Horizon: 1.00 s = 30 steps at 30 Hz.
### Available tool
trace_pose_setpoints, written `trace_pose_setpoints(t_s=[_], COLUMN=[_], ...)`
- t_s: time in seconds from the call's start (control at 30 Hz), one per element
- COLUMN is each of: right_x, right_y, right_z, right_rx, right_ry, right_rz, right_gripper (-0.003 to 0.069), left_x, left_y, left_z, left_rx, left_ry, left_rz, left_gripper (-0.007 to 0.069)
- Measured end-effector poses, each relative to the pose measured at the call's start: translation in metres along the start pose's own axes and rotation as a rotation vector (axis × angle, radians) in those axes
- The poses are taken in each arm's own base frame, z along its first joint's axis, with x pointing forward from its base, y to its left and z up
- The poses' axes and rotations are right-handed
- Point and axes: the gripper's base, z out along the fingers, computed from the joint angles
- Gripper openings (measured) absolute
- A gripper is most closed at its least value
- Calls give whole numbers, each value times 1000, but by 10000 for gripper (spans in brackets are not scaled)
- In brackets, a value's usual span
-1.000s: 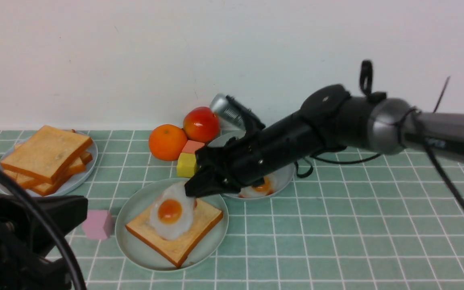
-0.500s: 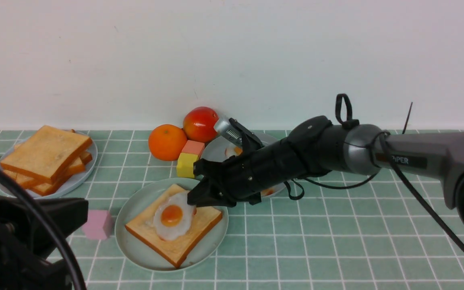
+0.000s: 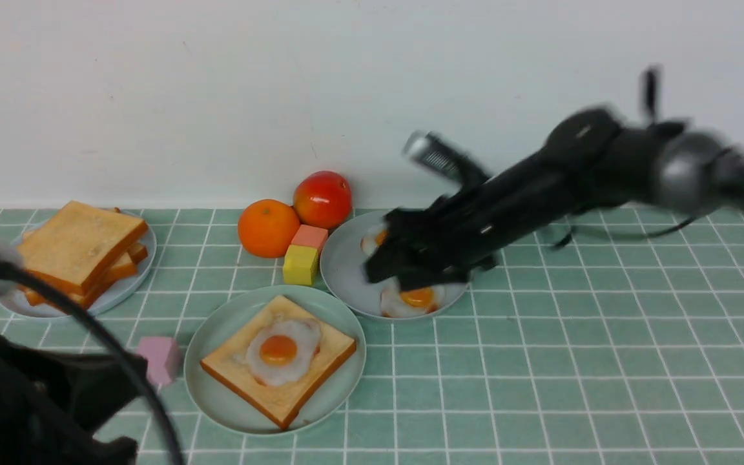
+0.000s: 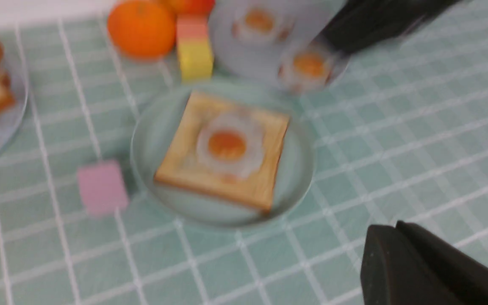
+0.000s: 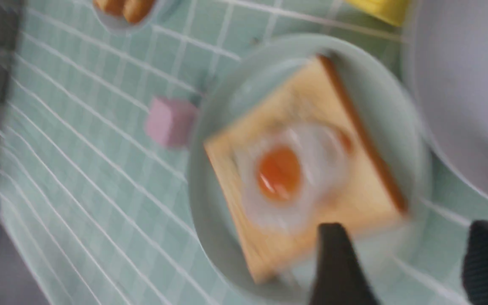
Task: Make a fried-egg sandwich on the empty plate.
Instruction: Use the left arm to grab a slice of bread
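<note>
The toast slice (image 3: 320, 358) lies flat in the middle of the mint-green plate (image 3: 217, 336), near centre on the desk (image 3: 572, 361). It is square and sits cornerwise, with one corner near and one far. The fried egg (image 3: 279, 352) rests on it, yolk up, its white stretched slightly toward the far right.

A pink block (image 3: 159, 358) sits just left of the plate and a yellow block (image 3: 299, 265) just beyond it. A grey-blue plate (image 3: 346, 271) of eggs sits just beside its far-right rim. Bare tiles run open to the right and near.

The right claw (image 3: 398, 265), blurred, hangs over that grey-blue plate, up and to the far right of the toast and apart from it. Its fingers (image 5: 337, 262) are spread with nothing between them. The left claw (image 4: 392, 237) is high at the near left, tips pressed together and holding nothing.
</note>
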Motion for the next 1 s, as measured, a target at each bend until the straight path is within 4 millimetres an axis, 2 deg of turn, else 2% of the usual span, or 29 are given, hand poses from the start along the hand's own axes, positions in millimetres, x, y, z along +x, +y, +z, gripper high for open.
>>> trace_pose_setpoints(t_s=[0.03,0.07,0.1,0.13,0.17,0.2,0.23,0.27,0.3,0.33,0.37,0.43,0.53,0.57,0.63,0.67,0.77,0.8,0.83,0.87,0.9,0.97,1.0], right_x=[1,6,11,19,21,36,38,55,63,80,93,113,145,165,175,187,207,210,220,220,226,231,231], right_y=[0,11,18,31,32,47,48,62,64,75,80,85,96,98,100,100,101,102,103,104,106,108,108], right_z=[-4,-32,-47,-74,-77,-109,-113,-141,-149,-171,-184,-198,-223,-234,-240,-248,-260,-261,-268,-268,-273,-277,-277], right_rx=[22,92,130,190,209,270,283,317,336,352,359,363,353,362,370,391,419,421,425,425,426,421,421], right_ry=[9,34,48,38,41,-4,-8,-69,-85,-153,-199,-258,-384,-460,-498,-538,-599,-606,-642,-644,-668,-692,-692], right_rz=[-18,-68,-90,-109,-118,-134,-139,-159,-160,-179,-189,-201,-244,-274,-293,-321,-362,-366,-384,-385,-396,-405,-405], right_gripper=[335,265,216,163,147,95,84,57,48,38,34,31,31,31,31,31,31,31,31,31,31,31,31], left_x=[0,2,4,6,6,8,8,7,6,-1,-6,-20,-40,-56,-61,-71,-83,-84,-89,-90,-92,-93,-92], left_y=[0,-2,-4,-7,-7,-12,-12,-16,-19,-23,-25,-23,-8,14,24,43,86,91,116,122,141,166,169], left_z=[1,11,18,28,28,46,47,57,66,74,79,91,107,122,129,138,154,156,165,167,175,180,181], left_rx=[-3,-17,-27,-35,-35,-48,-49,-55,-62,-63,-64,-81,-124,-167,-179,-199,-252,-260,-303,-312,-346,-394,-399], left_ry=[7,53,86,122,122,178,182,210,235,241,242,237,242,270,295,312,333,334,336,337,341,350,356], left_rz=[1,4,8,15,15,29,31,34,39,46,50,52,54,34,17,4,-21,-26,-51,-59,-75,-98,-99], left_gripper=[20,20,20,20,20,20,20,13,-1,-13,-13,-13,-13,-13,-13,-13,-13,-13,-13,-13,-11,15,15])
